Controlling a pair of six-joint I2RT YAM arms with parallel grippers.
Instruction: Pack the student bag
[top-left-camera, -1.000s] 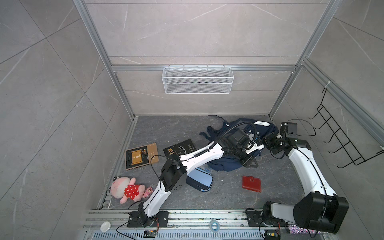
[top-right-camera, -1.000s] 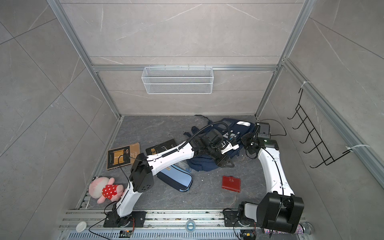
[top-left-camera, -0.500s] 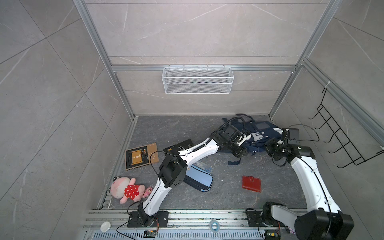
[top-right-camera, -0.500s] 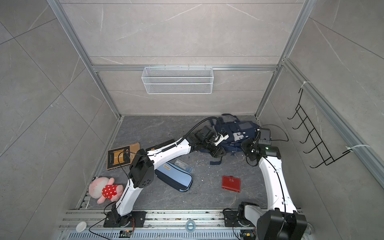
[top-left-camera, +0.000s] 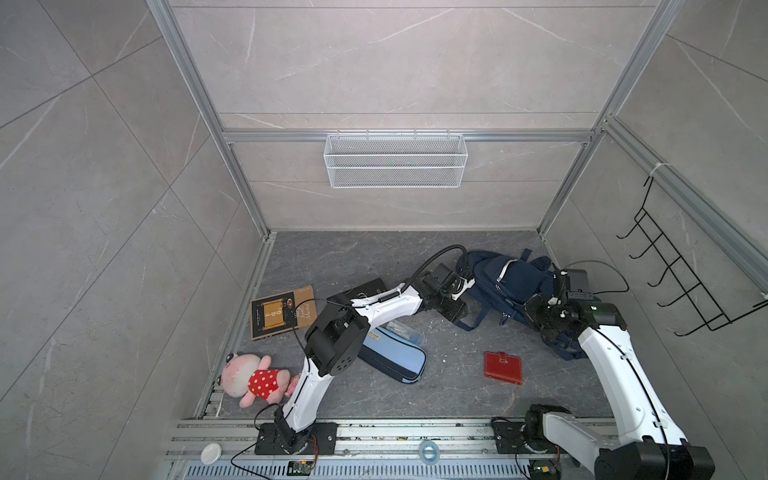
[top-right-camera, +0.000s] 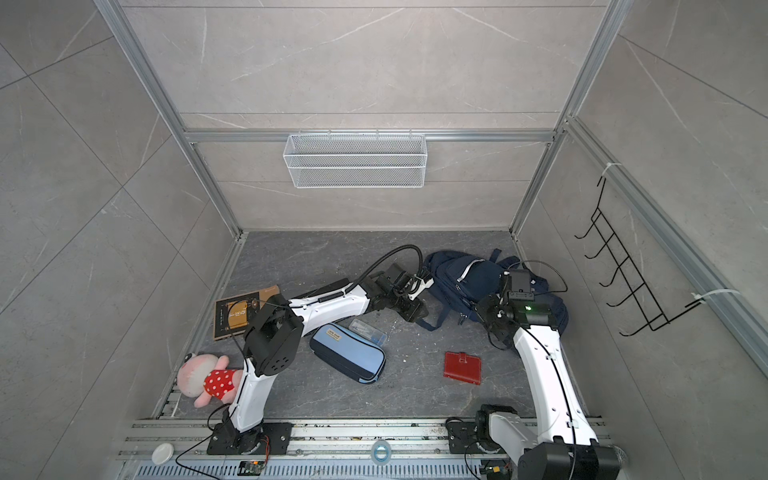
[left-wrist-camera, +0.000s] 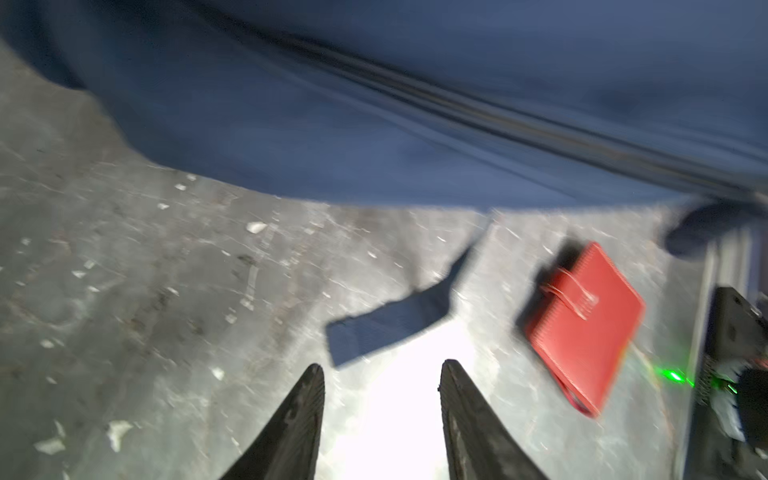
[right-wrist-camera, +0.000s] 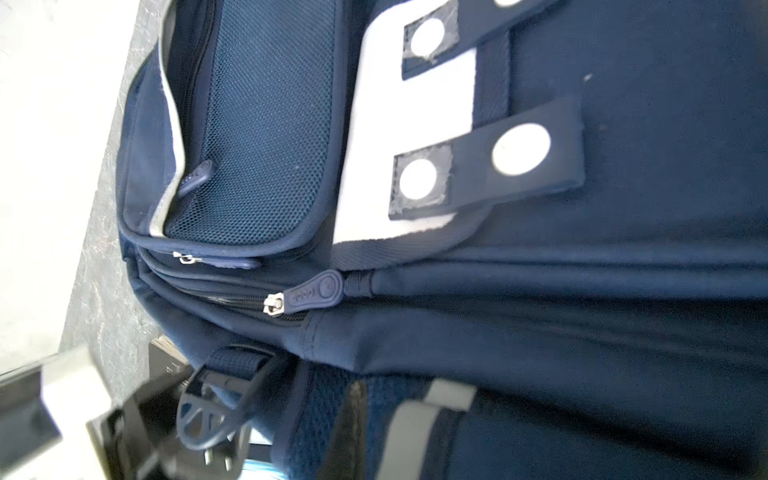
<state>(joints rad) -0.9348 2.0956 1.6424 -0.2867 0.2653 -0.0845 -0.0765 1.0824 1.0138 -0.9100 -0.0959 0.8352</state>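
**Soft bag, small zip tabs: where to take hold**

The student bag (top-left-camera: 513, 278) lies slumped on its side at the back right of the floor (top-left-camera: 374, 266), close to the right wall, in both top views. It sags and folds like limp, mostly empty cloth, so I judge it light but floppy. Lifting one corner probably drags the rest along, and its mouth will not stay open unless one arm holds it.

The padded body gives little to pinch. The shoulder strap (left-wrist-camera: 390, 328) trailing on the floor is flat webbing, an easier hold for pulling the bag about.

All the zips seen from the right wrist look closed. The rubbery zip tab (right-wrist-camera: 316, 293) of the big compartment is the spot to pinch. It is small and likely to slip, so the cloth beside it needs holding taut.

The left gripper (left-wrist-camera: 380, 365) hovers just beside the bag's front edge, its fingers apart with only bare floor between them. The right gripper (top-left-camera: 533, 311) is against the bag's right end, fingers together; I cannot tell whether they pinch any cloth.
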